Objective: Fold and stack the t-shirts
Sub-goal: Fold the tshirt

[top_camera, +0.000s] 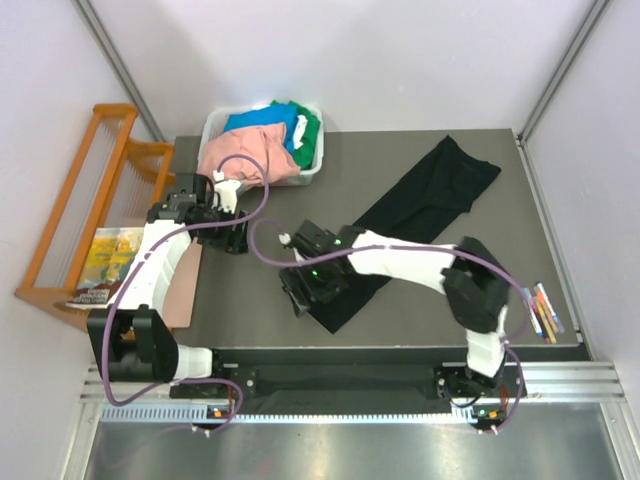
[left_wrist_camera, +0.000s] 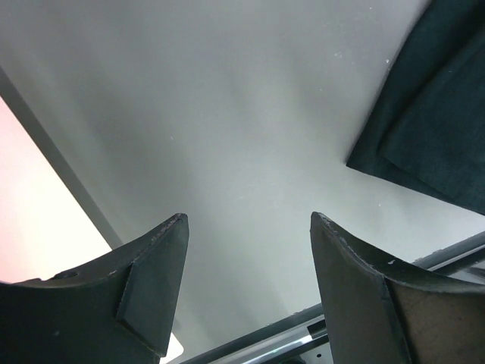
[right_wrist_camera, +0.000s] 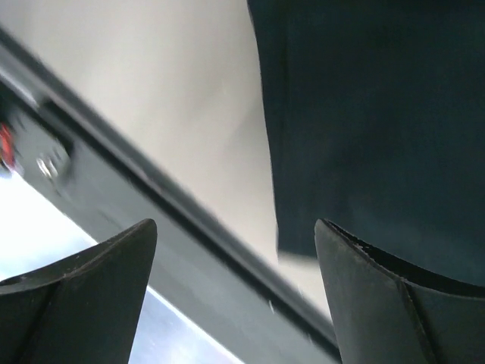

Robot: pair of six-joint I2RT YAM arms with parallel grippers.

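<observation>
While the black t-shirt (top_camera: 425, 205) is spread as a long, narrowed band from the upper right of the table (top_camera: 250, 320) down toward the lower centre of the top view, three more are heaped in the white bin (top_camera: 311, 170) at the table's upper left corner. A pink shirt (top_camera: 245, 155) is seen at the front left of the bin, a blue shirt (top_camera: 262, 122) behind it, and a green shirt (top_camera: 305, 130) to the right.

The lower end of the black t-shirt is partly covered by the right gripper (top_camera: 300, 295), which is held above that end. In the right wrist view the right gripper (right_wrist_camera: 235, 296) is shown spread wide with nothing between its fingers; the black t-shirt (right_wrist_camera: 379, 114) fills the upper right, and bare table and the table's edge lie to its left.

The left gripper (top_camera: 232, 240) is placed left of centre, apart from the cloth. In the left wrist view the left gripper (left_wrist_camera: 246, 288) is likewise parted wide and empty over bare table, with a corner of the black t-shirt (left_wrist_camera: 432, 114) at the upper right.

A wooden rack (top_camera: 85, 200) and a booklet (top_camera: 105, 265) are seen at the far left, and pens (top_camera: 545, 312) at the table's right edge.
</observation>
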